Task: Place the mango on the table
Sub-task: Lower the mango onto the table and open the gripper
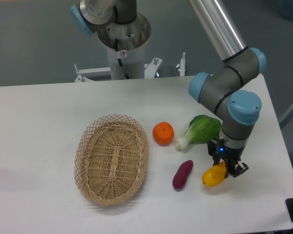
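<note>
**Gripper and mango meet near the table's right edge**

Gripper (228, 168) fingers close around the mango (213, 176), as we read it from the fixed camera, with the yellow fruit sitting between and just below the dark fingertips; we cannot tell whether the fruit hangs a little above the white surface or already rests on it.

Working down by size, we see the table (39, 122) filling the view, then the grey and blue arm (229, 92) reaching down toward the front right corner. An oval wicker basket (112, 158) sits near the middle of the table, holding nothing. Leafy greens (200, 130) lie just behind the gripper, an orange (163, 133) sits beside the basket's far right rim, and a purple sweet potato (182, 174) lies left of the mango, close but apart.

The mango's long axis runs left and slightly toward the front edge, so most of the fruit sticks out to the left of the fingers, toward the sweet potato. We judge the placing nearly done: what remains turns on the fingers parting and lifting straight up without rolling the fruit.
</note>
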You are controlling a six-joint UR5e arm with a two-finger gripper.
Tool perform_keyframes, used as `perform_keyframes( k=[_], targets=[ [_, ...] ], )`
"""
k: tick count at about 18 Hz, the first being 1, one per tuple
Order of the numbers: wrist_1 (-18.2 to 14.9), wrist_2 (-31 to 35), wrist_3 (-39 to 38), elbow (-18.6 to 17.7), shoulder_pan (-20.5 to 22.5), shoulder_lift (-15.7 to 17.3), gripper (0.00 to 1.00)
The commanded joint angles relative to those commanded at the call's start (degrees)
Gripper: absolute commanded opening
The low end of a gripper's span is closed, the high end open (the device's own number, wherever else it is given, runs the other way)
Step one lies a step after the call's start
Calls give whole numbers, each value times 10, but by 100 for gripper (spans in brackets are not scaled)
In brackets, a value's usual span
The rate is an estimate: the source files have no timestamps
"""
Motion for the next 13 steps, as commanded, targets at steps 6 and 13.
perform_keyframes(
  k=[6,13],
  targets=[
    [11,1,-2,0,0,2,98],
    [15,-11,-42,24,-4,32,100]
  ],
)
